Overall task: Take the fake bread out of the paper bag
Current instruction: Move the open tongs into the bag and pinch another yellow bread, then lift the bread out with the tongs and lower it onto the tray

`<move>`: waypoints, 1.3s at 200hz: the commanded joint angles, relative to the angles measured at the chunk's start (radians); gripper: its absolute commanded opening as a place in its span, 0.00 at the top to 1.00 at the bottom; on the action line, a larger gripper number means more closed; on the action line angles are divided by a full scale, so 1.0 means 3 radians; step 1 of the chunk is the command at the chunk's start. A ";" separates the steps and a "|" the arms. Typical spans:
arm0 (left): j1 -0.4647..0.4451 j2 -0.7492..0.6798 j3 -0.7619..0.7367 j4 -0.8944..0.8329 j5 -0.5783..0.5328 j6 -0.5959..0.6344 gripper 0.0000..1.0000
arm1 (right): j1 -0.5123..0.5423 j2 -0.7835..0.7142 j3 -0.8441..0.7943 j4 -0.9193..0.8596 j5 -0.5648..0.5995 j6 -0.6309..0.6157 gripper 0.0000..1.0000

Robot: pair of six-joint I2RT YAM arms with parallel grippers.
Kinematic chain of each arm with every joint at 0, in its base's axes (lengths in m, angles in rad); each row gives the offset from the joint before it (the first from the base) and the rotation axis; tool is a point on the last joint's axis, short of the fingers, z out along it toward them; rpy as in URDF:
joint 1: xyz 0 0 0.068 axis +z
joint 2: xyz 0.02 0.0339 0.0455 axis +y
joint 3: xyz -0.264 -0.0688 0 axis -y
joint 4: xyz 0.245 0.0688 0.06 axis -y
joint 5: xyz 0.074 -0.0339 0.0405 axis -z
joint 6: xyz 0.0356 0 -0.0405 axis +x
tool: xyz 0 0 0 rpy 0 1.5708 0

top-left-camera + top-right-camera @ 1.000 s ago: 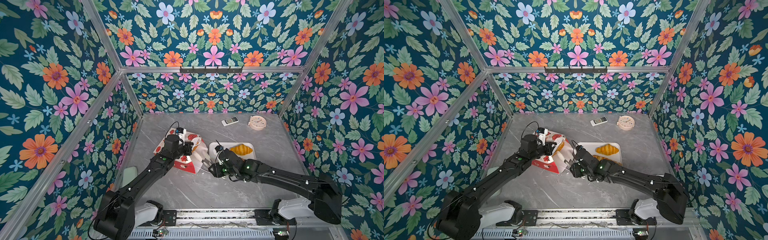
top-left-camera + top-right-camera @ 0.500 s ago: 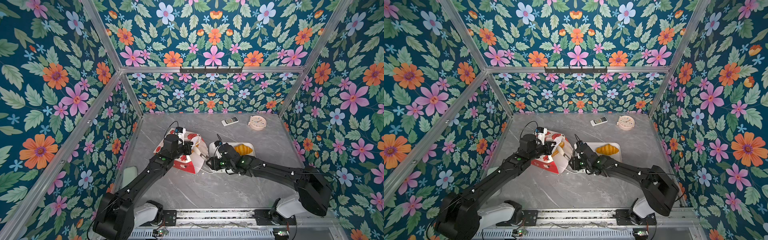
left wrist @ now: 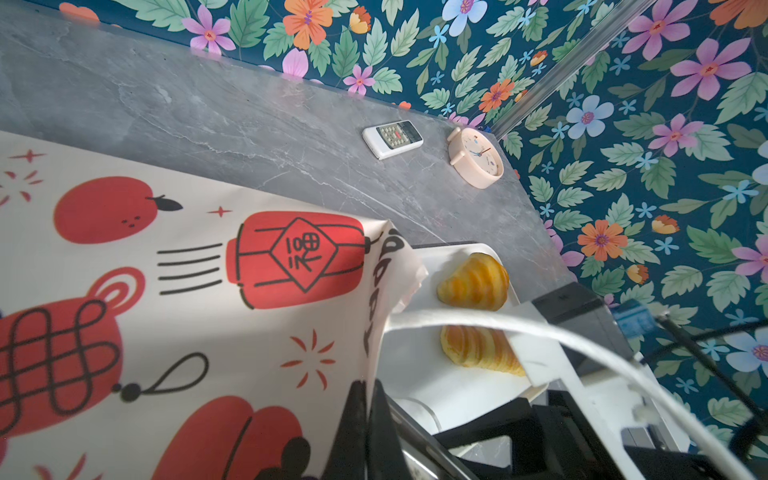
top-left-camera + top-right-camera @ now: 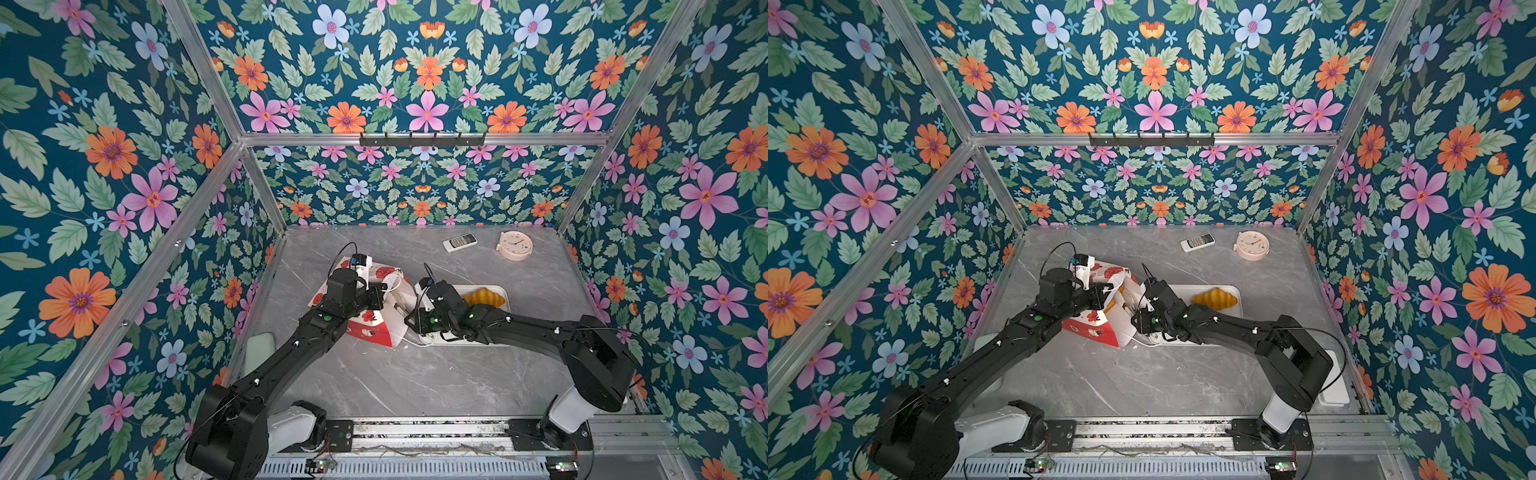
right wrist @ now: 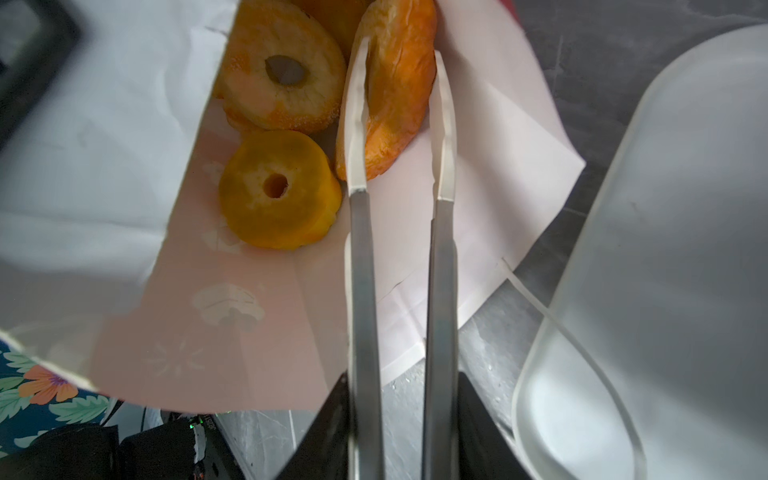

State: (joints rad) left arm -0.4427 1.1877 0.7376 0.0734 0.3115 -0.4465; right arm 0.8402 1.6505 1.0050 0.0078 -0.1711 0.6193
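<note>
Fingers (image 5: 444, 124) of your right gripper (image 5: 400, 45) straddled a bun (image 5: 395, 104) in the paper bag (image 5: 249, 311), narrowly parted, grip unclear; next called for clamping and lifting out.

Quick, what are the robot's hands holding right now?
Left gripper: shut on the paper bag edge.
Right gripper: around a bun inside the bag; grip cannot be told.

Grey marble table (image 4: 415, 382) is enclosed by floral-print walls (image 4: 124, 166) and aluminium frame bars. A white remote (image 4: 459, 242) is laid near the back edge, with a peach alarm clock (image 4: 515, 245) placed near it, not touching. A white tray (image 3: 436, 386) is set mid-table. A black hook rail (image 4: 422, 139) is mounted on the back wall.
</note>
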 commanded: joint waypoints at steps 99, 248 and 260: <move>0.0008 0.0114 0.0067 0.0222 -0.0414 -0.0312 1.00 | 0.0003 -0.1042 -0.0348 -0.0871 0.0269 -0.0127 0.76; 0.0013 -0.0009 -0.0188 0.0269 -0.0543 -0.0353 1.00 | 0.0004 -0.1782 0.0074 -0.2716 0.1869 -0.0828 0.76; 0.0013 -0.0049 -0.0216 0.0262 -0.0540 -0.0352 1.00 | 0.0003 -0.1663 0.0117 -0.2653 0.2025 -0.0971 0.76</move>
State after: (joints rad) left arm -0.4404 1.1919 0.6838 0.1425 0.1558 -0.5644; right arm 0.8406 1.1061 1.0164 -0.8177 0.2943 0.4335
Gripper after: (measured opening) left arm 0.039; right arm 0.256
